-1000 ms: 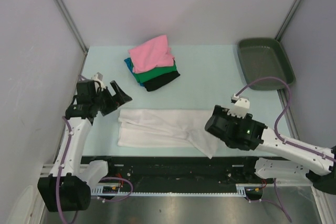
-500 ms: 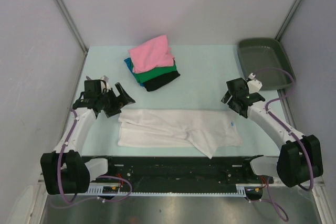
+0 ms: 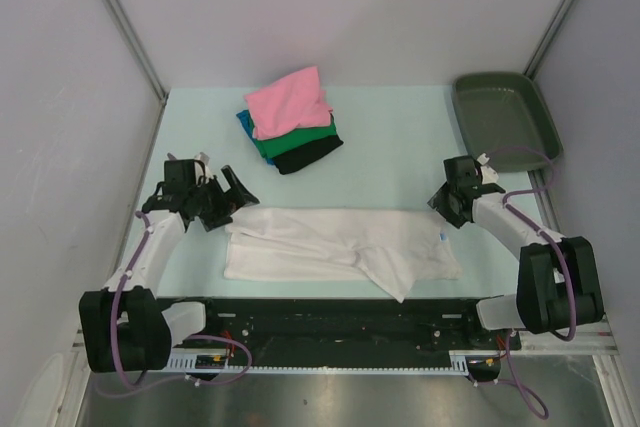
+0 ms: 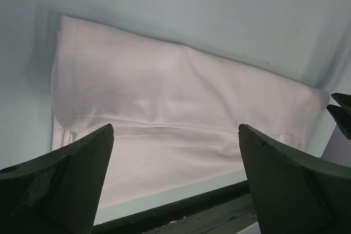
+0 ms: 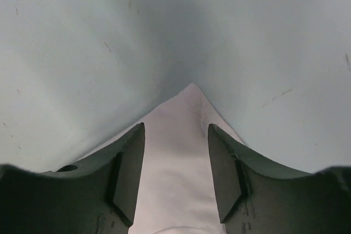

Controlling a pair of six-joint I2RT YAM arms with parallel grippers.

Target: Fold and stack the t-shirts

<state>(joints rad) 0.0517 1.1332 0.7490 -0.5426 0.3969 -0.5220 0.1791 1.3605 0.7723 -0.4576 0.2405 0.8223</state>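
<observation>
A large white t-shirt (image 3: 330,242), folded into a long band, lies flat near the table's front edge. A stack at the back holds a pink shirt (image 3: 290,99) on top, then teal-blue (image 3: 244,123), green (image 3: 290,141) and black (image 3: 312,155) shirts. My left gripper (image 3: 228,202) is open wide, just off the white shirt's left end; the left wrist view shows the shirt (image 4: 175,108) ahead of the spread jaws (image 4: 174,130). My right gripper (image 3: 441,205) is open at the shirt's far right corner; the right wrist view shows that corner (image 5: 186,113) between the jaws (image 5: 175,130).
A dark grey-green plastic tray (image 3: 503,120) sits at the back right corner. The pale green table (image 3: 400,147) is walled by white panels left, right and behind. A black rail (image 3: 340,317) runs along the front edge.
My right arm swung from above the shirt's near right part out to its far right corner and lowered there. My left gripper shifted slightly down toward the shirt's left end.
</observation>
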